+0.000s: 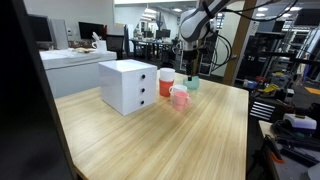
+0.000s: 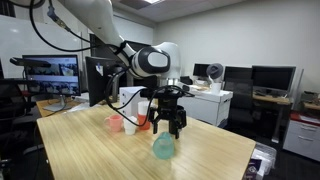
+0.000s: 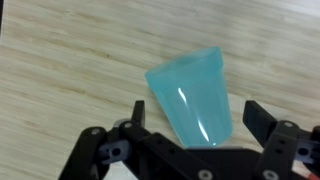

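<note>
A translucent teal cup (image 3: 190, 90) lies between my gripper's (image 3: 195, 125) two black fingers in the wrist view, with a gap on each side. The jaws are open and hold nothing. In both exterior views the gripper (image 2: 168, 124) hangs just above the teal cup (image 2: 163, 148), which rests on the light wooden table (image 2: 100, 155). In an exterior view the gripper (image 1: 190, 70) is at the table's far side, over the teal cup (image 1: 193, 85). The fingers do not touch the cup.
A white drawer box (image 1: 128, 86) stands on the table, with a red cup (image 1: 166, 80) and a pink cup (image 1: 180, 98) beside it, near the teal cup. Both also show behind the gripper (image 2: 131, 125). Desks, monitors and chairs surround the table.
</note>
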Available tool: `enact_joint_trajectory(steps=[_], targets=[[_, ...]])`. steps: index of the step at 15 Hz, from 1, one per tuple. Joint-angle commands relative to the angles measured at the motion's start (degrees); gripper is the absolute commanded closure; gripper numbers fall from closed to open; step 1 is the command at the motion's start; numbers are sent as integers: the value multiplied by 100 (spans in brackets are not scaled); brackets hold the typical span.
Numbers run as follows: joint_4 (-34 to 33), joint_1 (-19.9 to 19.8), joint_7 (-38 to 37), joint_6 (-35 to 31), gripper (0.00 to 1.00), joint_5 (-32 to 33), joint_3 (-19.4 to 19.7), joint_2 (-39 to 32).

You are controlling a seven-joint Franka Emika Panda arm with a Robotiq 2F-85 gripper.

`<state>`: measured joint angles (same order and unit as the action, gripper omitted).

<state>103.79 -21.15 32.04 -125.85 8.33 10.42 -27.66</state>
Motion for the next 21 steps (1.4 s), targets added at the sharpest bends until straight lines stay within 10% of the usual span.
enact_joint_trajectory(steps=[1,21], targets=[[160,8,96,253,0,257,37,165],[96,160,466,1509,0,720,5,163]])
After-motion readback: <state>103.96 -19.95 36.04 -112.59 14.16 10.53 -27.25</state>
